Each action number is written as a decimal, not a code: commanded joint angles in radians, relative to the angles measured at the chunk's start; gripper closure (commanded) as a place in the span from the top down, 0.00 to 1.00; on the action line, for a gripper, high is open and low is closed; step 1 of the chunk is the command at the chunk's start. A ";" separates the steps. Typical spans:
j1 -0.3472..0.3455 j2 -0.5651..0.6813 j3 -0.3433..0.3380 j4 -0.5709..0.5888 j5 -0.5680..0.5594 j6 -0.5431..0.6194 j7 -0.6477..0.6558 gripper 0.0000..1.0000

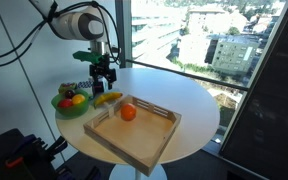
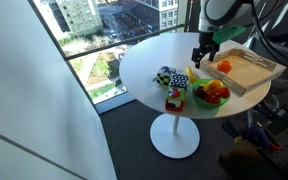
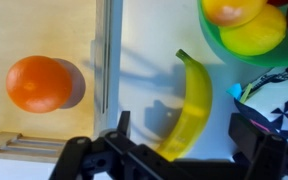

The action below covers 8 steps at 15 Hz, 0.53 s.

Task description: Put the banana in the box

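Note:
The yellow banana (image 3: pixel 190 100) lies on the white table between the wooden box and the green bowl; it also shows in an exterior view (image 1: pixel 108 98). My gripper (image 3: pixel 184 125) is open and hovers just above the banana, one finger on each side of its lower end, not closed on it. In both exterior views the gripper (image 1: pixel 104 78) (image 2: pixel 201 58) hangs above the banana beside the box. The box (image 1: pixel 134 142) (image 2: pixel 261 74) (image 3: pixel 44 145) is a shallow light-wood tray holding a round orange fruit (image 1: pixel 128 113) (image 3: pixel 39 84).
A green bowl (image 1: pixel 60 104) (image 2: pixel 202 101) (image 3: pixel 214 38) of mixed fruit stands right next to the banana. A black-and-white patterned object (image 2: pixel 165 77) (image 3: pixel 279 95) and a red toy (image 2: pixel 174 99) lie beyond it. The round table edge (image 1: pixel 199 135) is near; windows are behind.

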 commanded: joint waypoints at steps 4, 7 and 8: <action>0.033 0.081 -0.021 0.074 -0.055 -0.001 0.104 1.00; 0.049 0.105 -0.028 0.090 -0.077 -0.004 0.150 1.00; 0.055 0.113 -0.030 0.094 -0.081 -0.004 0.162 1.00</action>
